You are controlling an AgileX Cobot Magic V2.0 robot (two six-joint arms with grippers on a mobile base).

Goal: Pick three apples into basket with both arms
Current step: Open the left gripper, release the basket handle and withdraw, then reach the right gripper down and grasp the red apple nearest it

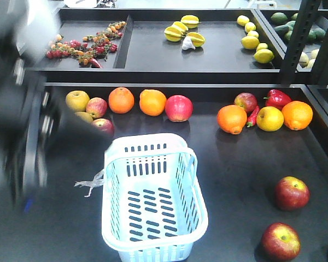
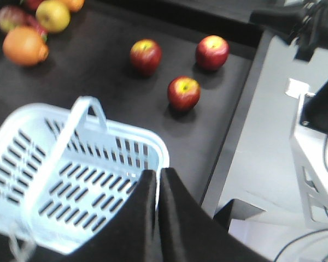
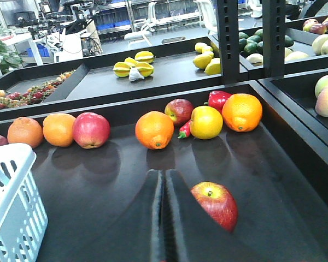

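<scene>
Front cam: high, tilted down over the basket [image 1: 147,143] toward the rear shelf [image 1: 218,52]. Left wrist cam: close above the basket, facing the three apples [image 2: 183,93]. Right wrist cam: low over the tray [image 3: 98,191], facing the shelf; shares basket corner, one apple.

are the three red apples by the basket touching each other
Apart. The left wrist view shows bare table between the left apple, right apple and near apple.
</scene>
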